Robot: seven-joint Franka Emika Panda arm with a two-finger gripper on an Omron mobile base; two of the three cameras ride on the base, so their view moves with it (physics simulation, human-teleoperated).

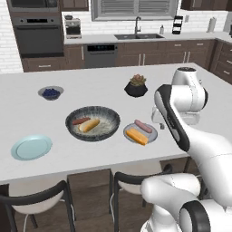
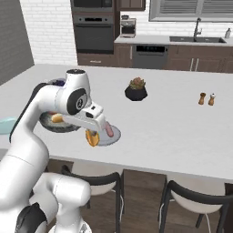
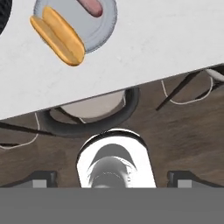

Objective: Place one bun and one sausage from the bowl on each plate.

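The tool (image 3: 112, 180) is released, holding nothing, its fingertips (image 3: 43, 179) spread wide at the bottom of the hand view above a chair. On the white table (image 1: 90, 154), the dark speckled bowl (image 1: 105, 113) at center of the left base view holds a red-brown sausage (image 1: 81, 121) and a tan bun (image 1: 89, 125). Right of it, the grey plate (image 1: 149, 135) carries an orange bun (image 1: 137, 136) and a pink sausage (image 1: 143, 126). The blue-green plate (image 1: 31, 147) sits at lower left.

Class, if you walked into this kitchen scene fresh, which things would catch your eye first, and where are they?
The dark bowl mid-counter, holding a tan bun and a red-brown sausage. Right of it, the grey plate carries an orange bun and a pink sausage. Left, the blue-green plate sits bare.
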